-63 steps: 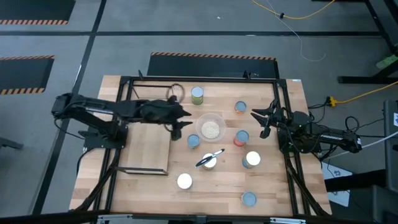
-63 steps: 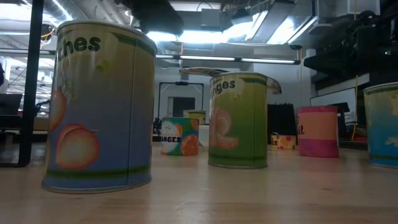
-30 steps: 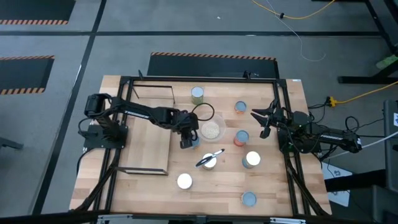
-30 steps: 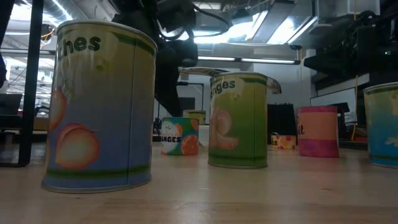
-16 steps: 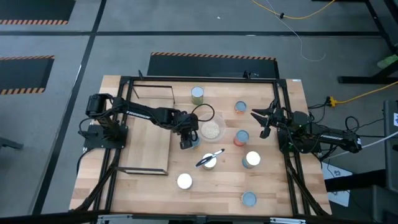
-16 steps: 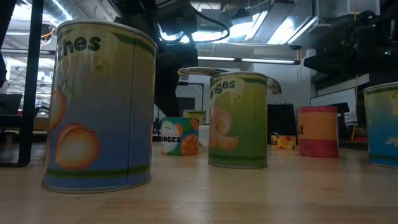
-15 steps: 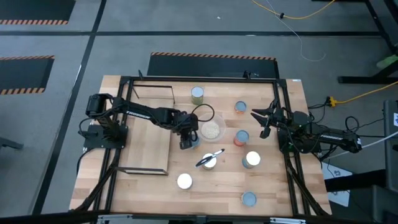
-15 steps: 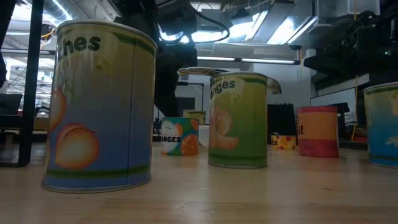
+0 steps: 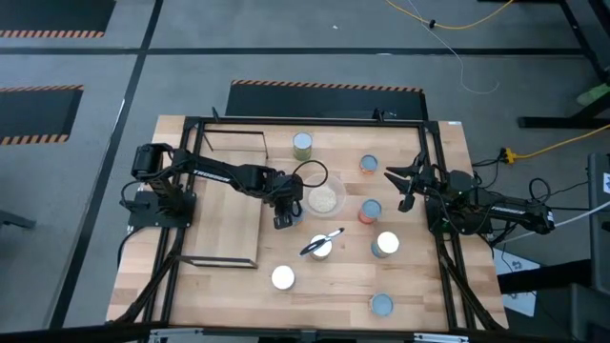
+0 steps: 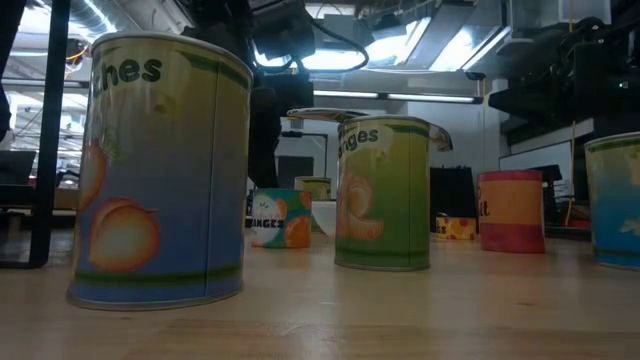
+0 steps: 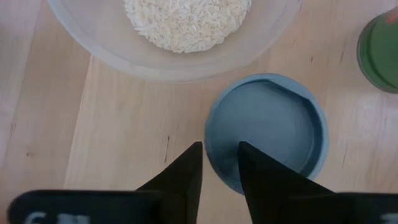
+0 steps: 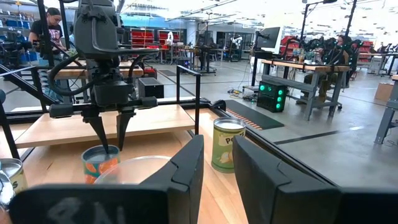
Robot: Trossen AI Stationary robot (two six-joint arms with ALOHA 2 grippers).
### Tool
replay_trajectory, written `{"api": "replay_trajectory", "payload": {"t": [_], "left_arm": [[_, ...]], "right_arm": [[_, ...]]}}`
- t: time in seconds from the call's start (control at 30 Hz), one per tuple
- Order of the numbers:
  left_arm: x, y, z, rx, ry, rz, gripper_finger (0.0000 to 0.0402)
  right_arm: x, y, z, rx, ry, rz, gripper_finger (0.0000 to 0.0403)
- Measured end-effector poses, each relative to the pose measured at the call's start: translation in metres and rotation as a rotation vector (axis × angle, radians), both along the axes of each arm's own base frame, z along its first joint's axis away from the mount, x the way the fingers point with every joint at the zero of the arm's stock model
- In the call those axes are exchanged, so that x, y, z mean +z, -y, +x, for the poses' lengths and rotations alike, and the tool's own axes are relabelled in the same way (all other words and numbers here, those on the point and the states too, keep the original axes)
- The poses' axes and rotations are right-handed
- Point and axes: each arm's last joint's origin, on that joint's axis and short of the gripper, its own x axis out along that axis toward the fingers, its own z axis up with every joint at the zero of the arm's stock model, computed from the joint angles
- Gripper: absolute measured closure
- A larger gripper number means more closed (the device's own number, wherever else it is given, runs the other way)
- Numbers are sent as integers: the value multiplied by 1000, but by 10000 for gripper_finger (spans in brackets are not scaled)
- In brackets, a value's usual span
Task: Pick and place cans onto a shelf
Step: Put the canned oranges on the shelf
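My left gripper [image 9: 284, 217] is down at a small can with a blue-grey top [image 11: 267, 134] and orange sides [image 10: 280, 220]. The can stands on the table just near of the clear bowl of grains [image 9: 324, 197] and right of the shelf [image 9: 224, 229], a light-wood board in a black wire frame. The gripper is closing on the can's rim. My right gripper [image 9: 400, 187] is open and empty at the table's right side. Other cans stand around: a green one [image 9: 302, 145], an orange one [image 9: 369, 164], a red one [image 9: 370, 210] and a white-topped one [image 9: 384, 245]. My left gripper has the can's rim [image 11: 211, 155] on the side toward the shelf between its two fingers, one finger [image 11: 252, 165] over the top and one [image 11: 186, 171] outside the wall. The fingers come from above, pointing down [image 12: 111, 134]. The can stands upright on the table.
A can with a silver-and-black utensil across its top [image 9: 319, 246] stands near of the held can. A white-topped can [image 9: 283, 277] and a blue-topped one [image 9: 381, 305] stand toward the near edge. A black frame [image 9: 434, 238] runs around the tabletop.
My left gripper has come down on the blue-grey-topped can. In the last half second the can has slid a little toward the table's left, still upright on the table. My right arm has kept still.
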Motion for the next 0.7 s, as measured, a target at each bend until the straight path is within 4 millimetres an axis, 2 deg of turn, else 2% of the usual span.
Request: {"api": "replay_trajectory", "payload": {"t": [0.3,0.53,0.7], "left_arm": [[0,0,0,0,2,0,391],[2,0,-1,29,7,-13,396],[20,1,-6,66,69,-34,398]], "right_arm": [[0,0,0,0,0,0,312],[0,0,0,0,0,0,312],[0,0,0,0,-1,-3,312]]}}
